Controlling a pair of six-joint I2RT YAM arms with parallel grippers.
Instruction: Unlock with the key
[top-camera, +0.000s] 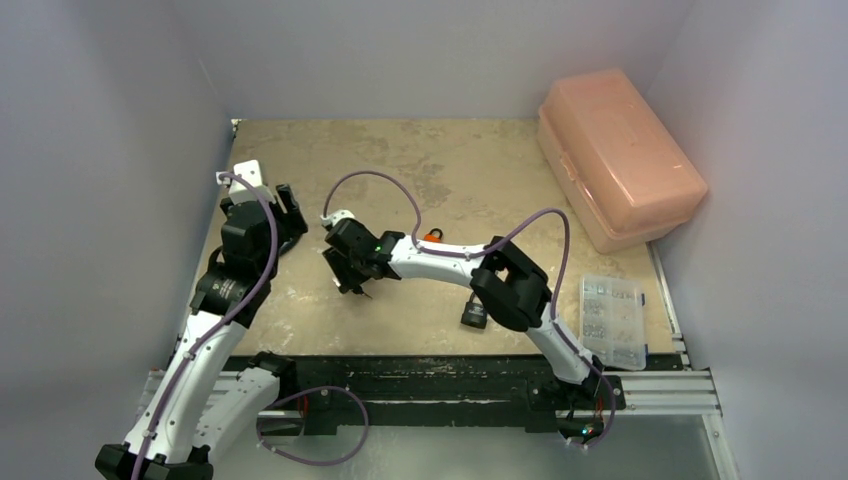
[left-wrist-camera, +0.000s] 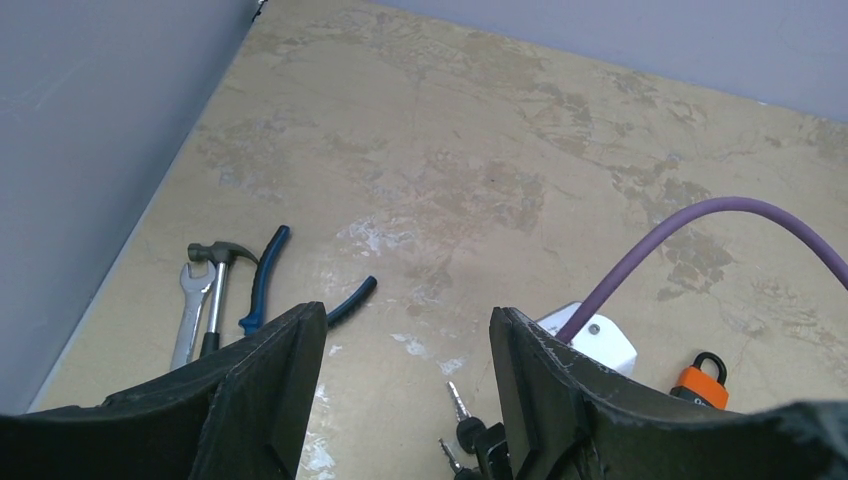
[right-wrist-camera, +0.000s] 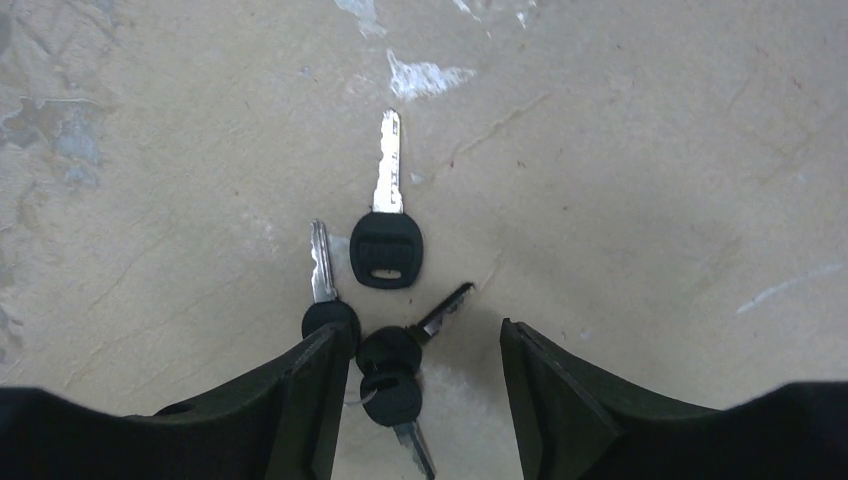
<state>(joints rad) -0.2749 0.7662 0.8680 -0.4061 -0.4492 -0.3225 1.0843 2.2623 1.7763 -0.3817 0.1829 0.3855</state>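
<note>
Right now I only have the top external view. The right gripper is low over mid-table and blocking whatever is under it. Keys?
Observer: Yes. The right wrist view shows four black-headed keys lying flat on the table under the right gripper.
Operator: Any gripped?
Observer: No. Its fingers stand apart; two key heads sit in the gap, and nothing is pinched.
Operator: Anything ahead of the left gripper that I can't see?
Observer: The left wrist view shows a hammer, a wrench and blue-handled pliers lying by the wall.
</note>
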